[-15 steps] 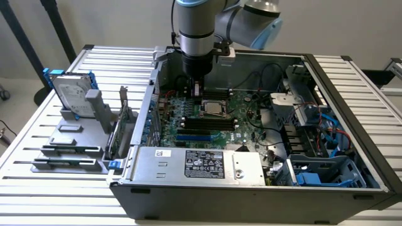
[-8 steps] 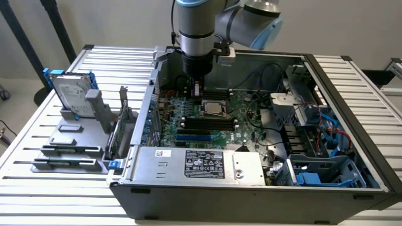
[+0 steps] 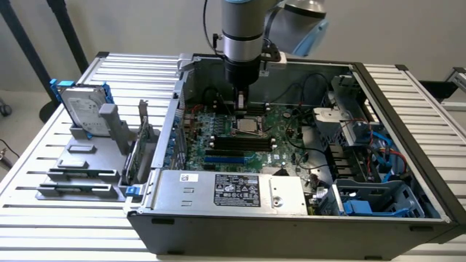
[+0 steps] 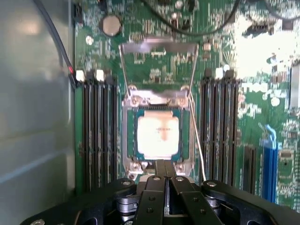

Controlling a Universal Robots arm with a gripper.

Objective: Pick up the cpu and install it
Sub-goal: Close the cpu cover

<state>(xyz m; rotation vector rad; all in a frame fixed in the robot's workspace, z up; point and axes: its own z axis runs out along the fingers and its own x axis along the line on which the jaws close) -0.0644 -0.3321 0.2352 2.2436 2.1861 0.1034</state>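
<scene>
1. The tool (image 3: 240, 108) hangs straight down from the arm into the open computer case (image 3: 291, 226). Its tip is close over the green board (image 3: 284, 123).
2. In the wrist view the tool (image 4: 165, 165) is clenched, with its two fingers pressed together and nothing between them.
3. The cpu (image 4: 157, 136) lies flat in its socket in the middle of the board, shiny top up, just beyond the fingertips. Whether they touch it I cannot tell. In the exterior view the cpu (image 3: 246, 125) sits right below the tool's tip.
4. The socket's metal hold-down frame (image 4: 157, 47) is swung back open. A thin wire lever runs from it down one side of the socket.
5. Rows of black memory slots (image 4: 96, 131) flank the socket on both sides, and a blue slot (image 4: 271, 159) stands further out.
6. A black cable (image 3: 313, 82) loops over the board beside the arm.
7. A grey power supply (image 3: 233, 190) fills the near edge of the case. Blue cables (image 3: 386, 147) lie at the exterior view's right.
8. Outside the case, at the exterior view's left, a hard drive (image 3: 82, 106) with blue rails stands upright in a grey tray (image 3: 76, 188) on the slatted bench (image 3: 65, 229).
</scene>
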